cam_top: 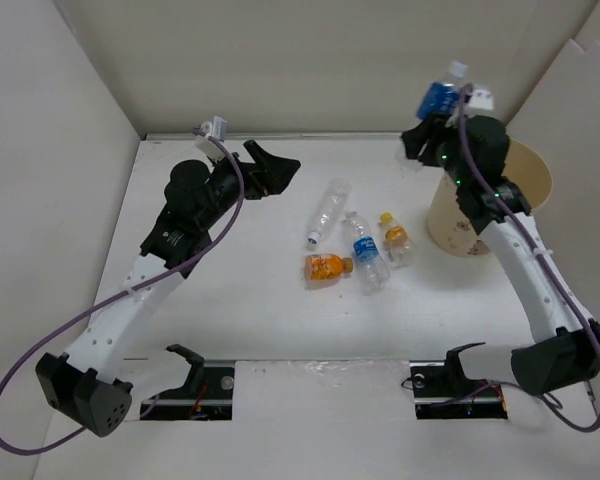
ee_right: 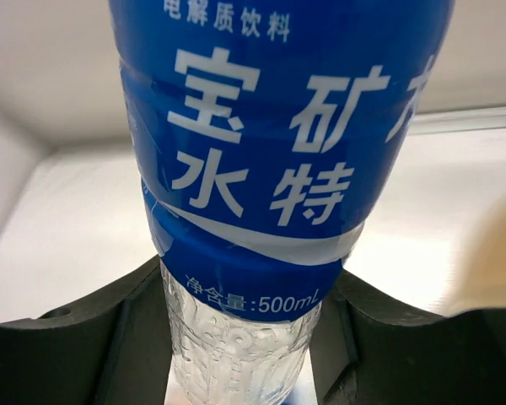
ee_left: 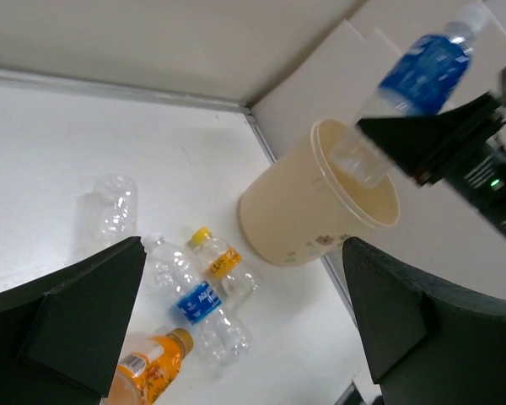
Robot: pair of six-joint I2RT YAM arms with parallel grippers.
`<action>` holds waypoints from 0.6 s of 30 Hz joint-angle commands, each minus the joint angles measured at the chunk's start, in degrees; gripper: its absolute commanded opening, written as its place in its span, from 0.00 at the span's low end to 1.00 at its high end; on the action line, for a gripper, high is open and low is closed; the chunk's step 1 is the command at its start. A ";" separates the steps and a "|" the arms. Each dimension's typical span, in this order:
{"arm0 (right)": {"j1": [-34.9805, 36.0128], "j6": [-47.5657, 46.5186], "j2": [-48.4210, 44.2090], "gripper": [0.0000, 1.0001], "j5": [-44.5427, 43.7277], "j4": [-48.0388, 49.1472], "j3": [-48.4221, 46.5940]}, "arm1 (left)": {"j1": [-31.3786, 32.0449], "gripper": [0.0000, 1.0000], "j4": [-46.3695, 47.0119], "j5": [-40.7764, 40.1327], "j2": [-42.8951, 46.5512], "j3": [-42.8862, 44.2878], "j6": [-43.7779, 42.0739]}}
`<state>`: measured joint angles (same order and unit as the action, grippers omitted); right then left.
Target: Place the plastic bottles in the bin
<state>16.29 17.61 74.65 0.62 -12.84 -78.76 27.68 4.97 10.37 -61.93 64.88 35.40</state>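
Observation:
My right gripper (cam_top: 427,133) is shut on a blue-labelled bottle (cam_top: 440,99) by its clear lower end. It holds the bottle tilted in the air above the far left rim of the tan bin (cam_top: 458,222). The right wrist view shows the bottle (ee_right: 278,169) filling the space between the fingers of that gripper (ee_right: 244,337). A plain clear bottle (cam_top: 327,210), a second blue-labelled bottle (cam_top: 365,253), a yellow-capped bottle (cam_top: 394,239) and an orange-filled bottle (cam_top: 326,266) lie mid-table. My left gripper (cam_top: 273,165) is open and empty, left of them. No red-labelled bottle is in view.
Cardboard walls (cam_top: 280,60) close off the back and both sides of the white table. The bin (ee_left: 320,202) stands against the right wall. Black base mounts (cam_top: 195,385) sit at the near edge.

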 commanded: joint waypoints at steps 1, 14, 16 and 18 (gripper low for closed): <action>-6.08 -3.80 -2.58 0.00 -13.26 -8.15 -3.50 | -1.05 1.00 7.94 11.06 -4.24 -2.92 2.48; -22.62 0.76 -3.90 1.00 -22.85 -15.54 -4.99 | 3.34 1.00 -2.41 -7.02 -25.84 13.40 -9.19; -22.62 1.29 -3.90 1.00 -24.61 -16.33 -6.39 | 3.34 1.00 -4.17 -9.13 -28.58 16.05 -12.96; -21.31 1.29 -4.60 1.00 -26.37 -17.13 -7.27 | 3.34 1.00 -6.63 -9.76 -32.28 19.21 -15.43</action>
<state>-6.09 18.20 71.66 -21.52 -29.32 -81.78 31.27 1.91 5.13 -92.09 79.22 26.59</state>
